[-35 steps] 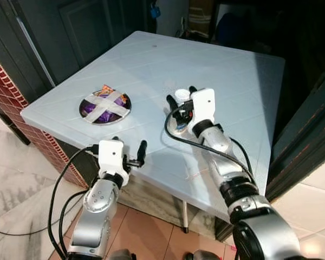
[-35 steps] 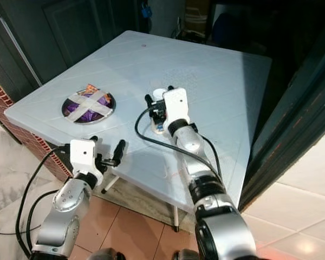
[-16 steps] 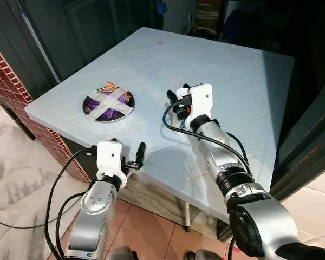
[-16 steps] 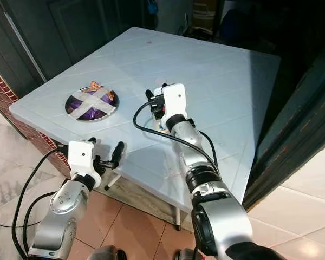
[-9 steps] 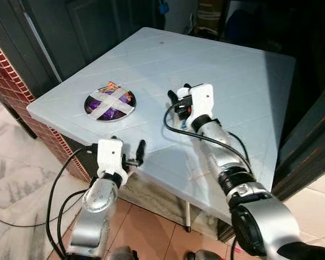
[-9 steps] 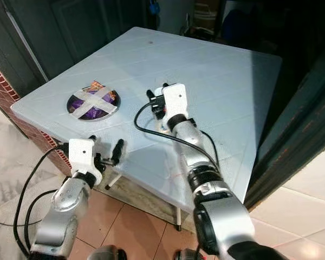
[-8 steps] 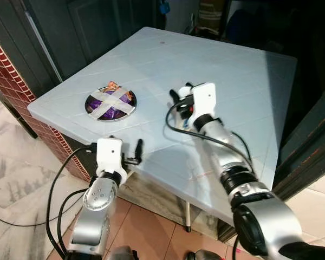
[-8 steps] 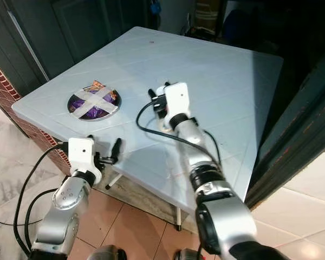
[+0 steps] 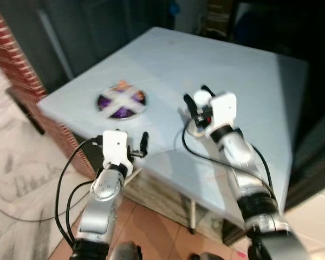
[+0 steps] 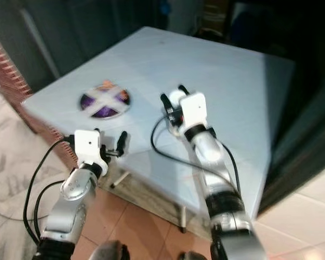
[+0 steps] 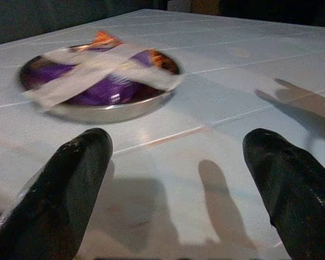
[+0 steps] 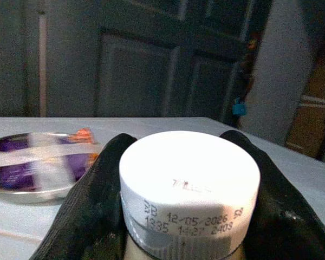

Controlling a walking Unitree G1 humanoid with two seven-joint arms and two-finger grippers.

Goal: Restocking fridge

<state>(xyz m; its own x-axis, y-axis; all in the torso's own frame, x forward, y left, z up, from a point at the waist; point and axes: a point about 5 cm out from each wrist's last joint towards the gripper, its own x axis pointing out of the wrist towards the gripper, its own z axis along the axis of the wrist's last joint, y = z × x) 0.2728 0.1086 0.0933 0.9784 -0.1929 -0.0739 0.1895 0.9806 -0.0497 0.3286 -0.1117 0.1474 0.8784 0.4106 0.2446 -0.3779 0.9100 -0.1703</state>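
Right wrist view showed my right gripper (image 12: 187,216) clamped on the bottle (image 12: 189,189) just under its white cap, date stamp legible, a grip I judged meant for carrying it fridgeward. Eye views blurred that detail but placed the bottle above the table (image 9: 249,70). Left gripper (image 11: 179,195) hung spread, the taped dish (image 11: 97,81) just beyond its fingertips.

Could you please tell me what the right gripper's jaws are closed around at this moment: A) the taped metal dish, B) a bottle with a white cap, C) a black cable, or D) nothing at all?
B: in the right wrist view the right gripper has its jaws on either side of the bottle with a white cap, above the table.
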